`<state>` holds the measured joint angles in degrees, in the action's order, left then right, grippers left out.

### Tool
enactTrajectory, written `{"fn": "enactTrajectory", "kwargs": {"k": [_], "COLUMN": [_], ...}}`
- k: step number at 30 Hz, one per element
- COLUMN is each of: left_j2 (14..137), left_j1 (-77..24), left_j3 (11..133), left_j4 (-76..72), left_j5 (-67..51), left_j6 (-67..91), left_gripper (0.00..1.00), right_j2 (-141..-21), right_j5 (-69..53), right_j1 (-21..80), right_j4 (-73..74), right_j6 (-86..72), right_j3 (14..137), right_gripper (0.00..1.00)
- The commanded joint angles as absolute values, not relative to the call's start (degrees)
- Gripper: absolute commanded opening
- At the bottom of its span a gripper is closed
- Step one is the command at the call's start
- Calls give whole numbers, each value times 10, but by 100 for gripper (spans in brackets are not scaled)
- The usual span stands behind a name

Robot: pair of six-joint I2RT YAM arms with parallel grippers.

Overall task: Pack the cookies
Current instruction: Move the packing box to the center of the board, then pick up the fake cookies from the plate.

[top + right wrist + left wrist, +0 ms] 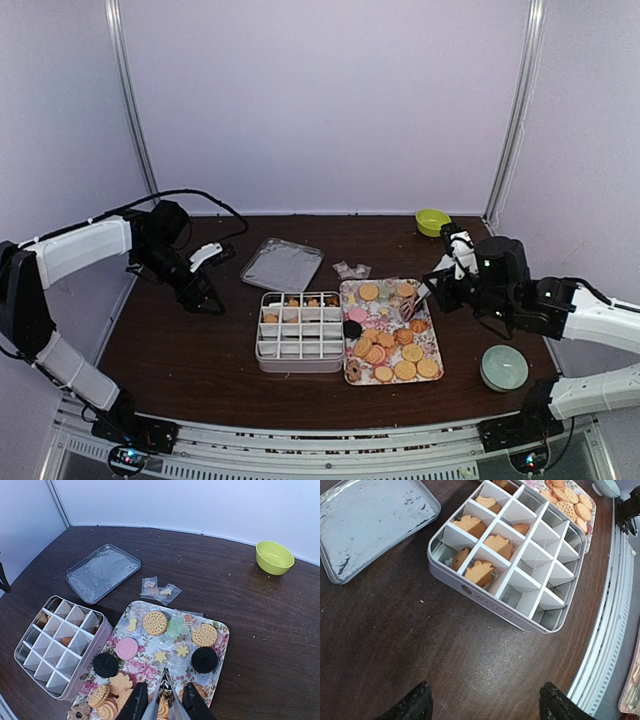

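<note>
The cookies (390,345) lie on a floral tray (346,300) right of centre: golden rounds (155,623), a pink one (127,648) and dark ones (204,660). My right gripper (162,702) hangs over the tray's back right corner, shut on metal tongs (164,685). The tongs' tips meet above the clear wrappers, with nothing between them that I can see. Left of the tray stands a divided tin (510,610) with several orange cookies (480,572) in its far cells. My left gripper (485,707) is open over bare table left of the tin.
The tin's lid (282,264) lies flat behind the tin. Small clear packets (160,590) sit behind the tray. A green bowl (432,221) is at the back right. A pale round container (503,367) stands near the front right edge.
</note>
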<state>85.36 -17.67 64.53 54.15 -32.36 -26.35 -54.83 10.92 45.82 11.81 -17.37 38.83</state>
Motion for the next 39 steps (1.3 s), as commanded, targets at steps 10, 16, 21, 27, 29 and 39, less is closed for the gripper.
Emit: {"fn": "enactTrajectory", "kwargs": {"k": [10,16,21,27,29,39], "left_j2": [831,831,831,839,841,839], "left_j1": [-174,-173,-173,-173,-173,-173], "left_j3": [659,668,672,675,675,674], "left_j4": [550,554,560,561,561,563], "left_j5": [-306,-304,-300,-304,-306,-306], "left_j6": [-267,-265,-269,-268,-269,-273], "left_gripper": [76,76,76,76,75,75], "right_j2": [-490,-514,-536,-527,-521,-524], "right_j5": [155,151,130,105,101,123], "right_j1": [456,457,457,459,463,486], "right_j4": [175,143,137,105,86,67], "right_j6": [-168,-162,-154,-153,-151,-111], "right_j3": [379,379,383,368,362,382], "right_gripper": [48,43,36,29,26,15]}}
